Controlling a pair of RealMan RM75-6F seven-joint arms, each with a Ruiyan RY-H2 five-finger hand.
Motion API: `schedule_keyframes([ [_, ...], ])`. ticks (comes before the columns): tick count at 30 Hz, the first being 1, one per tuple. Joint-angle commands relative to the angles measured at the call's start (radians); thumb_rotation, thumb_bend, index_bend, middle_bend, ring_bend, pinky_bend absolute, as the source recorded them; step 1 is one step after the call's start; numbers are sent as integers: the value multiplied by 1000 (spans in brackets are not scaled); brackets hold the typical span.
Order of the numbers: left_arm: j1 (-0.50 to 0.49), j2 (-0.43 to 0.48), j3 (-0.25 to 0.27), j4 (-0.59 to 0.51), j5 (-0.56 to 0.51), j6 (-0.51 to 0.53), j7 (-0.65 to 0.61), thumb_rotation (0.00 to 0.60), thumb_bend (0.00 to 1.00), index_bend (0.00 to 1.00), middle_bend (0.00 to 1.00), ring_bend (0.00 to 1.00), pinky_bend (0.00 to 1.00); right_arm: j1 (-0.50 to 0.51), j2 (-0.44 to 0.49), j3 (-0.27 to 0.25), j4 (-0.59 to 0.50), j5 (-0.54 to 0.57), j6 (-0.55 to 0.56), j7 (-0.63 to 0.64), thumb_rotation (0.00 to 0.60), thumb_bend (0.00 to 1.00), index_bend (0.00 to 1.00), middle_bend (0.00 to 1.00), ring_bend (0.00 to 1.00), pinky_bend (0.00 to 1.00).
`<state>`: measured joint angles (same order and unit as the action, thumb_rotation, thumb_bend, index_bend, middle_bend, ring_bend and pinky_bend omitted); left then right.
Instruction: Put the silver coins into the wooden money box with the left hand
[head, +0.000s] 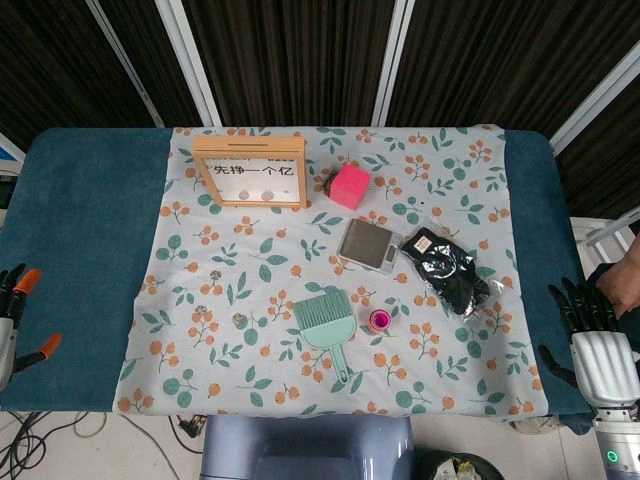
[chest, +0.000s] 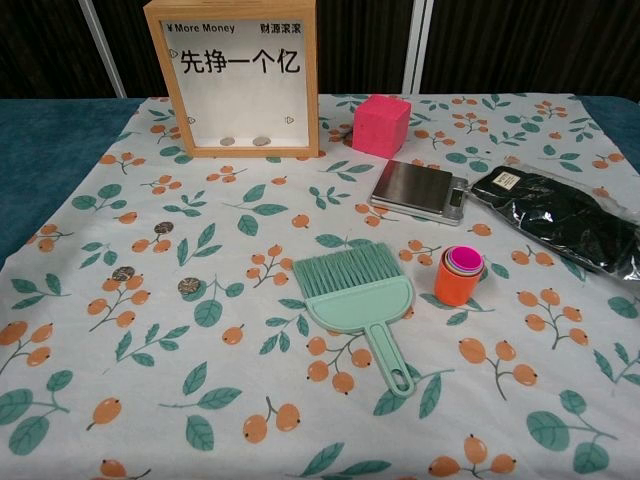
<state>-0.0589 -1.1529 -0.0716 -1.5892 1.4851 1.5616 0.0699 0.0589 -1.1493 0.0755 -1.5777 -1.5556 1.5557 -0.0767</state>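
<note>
The wooden money box (head: 250, 172) (chest: 232, 75) stands upright at the back left of the floral cloth, and two coins (chest: 245, 141) lie behind its clear front. Three silver coins lie loose on the cloth in front of it: one (head: 215, 271) (chest: 164, 227), another (head: 199, 290) (chest: 123, 273), and a third (head: 238, 319) (chest: 187, 286). My left hand (head: 15, 310) hovers at the far left table edge with its fingers apart, holding nothing and well left of the coins. At the far right edge my right hand (head: 590, 335) is also empty with its fingers spread. Neither hand shows in the chest view.
A pink cube (head: 350, 185) (chest: 381, 124) sits right of the box. A silver scale (head: 368, 244) (chest: 418, 190), a black bag (head: 447, 270) (chest: 565, 215), a green brush (head: 325, 325) (chest: 355, 295) and an orange cup stack (head: 379, 321) (chest: 459, 275) lie to the right of the coins.
</note>
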Motion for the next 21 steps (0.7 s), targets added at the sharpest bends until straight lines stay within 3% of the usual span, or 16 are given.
schedule_keyframes([
  [1,3,0,-2,1,-2,5,0,600,185,99,0,0,0,-1,1,0,-5,3,-1,-2,600,358,56,21,0,0],
  [21,-3,12,3,-3,1,-16,-21,600,148,129,0,0,0,-4,1,5,-8,15,3,-3,600,358,56,21,0,0],
])
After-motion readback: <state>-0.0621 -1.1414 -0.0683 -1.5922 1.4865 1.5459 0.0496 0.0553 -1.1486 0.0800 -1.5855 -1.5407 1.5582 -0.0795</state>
